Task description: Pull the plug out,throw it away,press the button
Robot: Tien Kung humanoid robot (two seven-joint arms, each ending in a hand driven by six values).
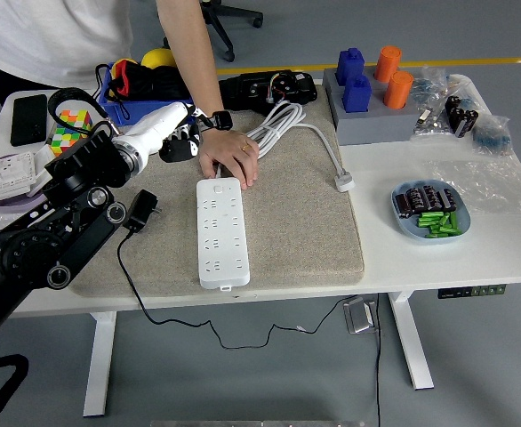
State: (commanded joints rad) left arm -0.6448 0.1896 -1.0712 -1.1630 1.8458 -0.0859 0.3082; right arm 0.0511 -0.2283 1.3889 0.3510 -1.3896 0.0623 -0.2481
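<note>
The left hand (173, 133) is hanging raised toward the tabletop's (420, 258) far left, just in front of the blue bin (149, 108) and just left of the person's wrist. Its mostly black fingers (182, 147) are curling loosely around nothing, though the view is too small to be sure how tightly. The black plug (142, 211) is lying free on the beige mat (305, 222), near the mat's left edge and well apart from the hand, with its thin black cable (154, 313) trailing off the tabletop's near edge and sagging below it. The white power strip (220, 231) is lying lengthwise in the middle of the mat, its far end pinned under the person's hand (231, 158) (a watch is sitting on that wrist). The strip's own thick white cord (287, 124) is looping toward the far edge and ending in a white plug (343, 183) at the mat's right edge.

At the far left corner a black phone (28, 118) and a colour cube (69, 129) are sitting side by side, with a white socket plate (12, 172) in a pale dish nearer the left edge. A grey block holding blue and orange pieces (367, 98) is standing toward the far right, and a blue plate of green and dark parts (431, 213) is sitting near the right edge.
</note>
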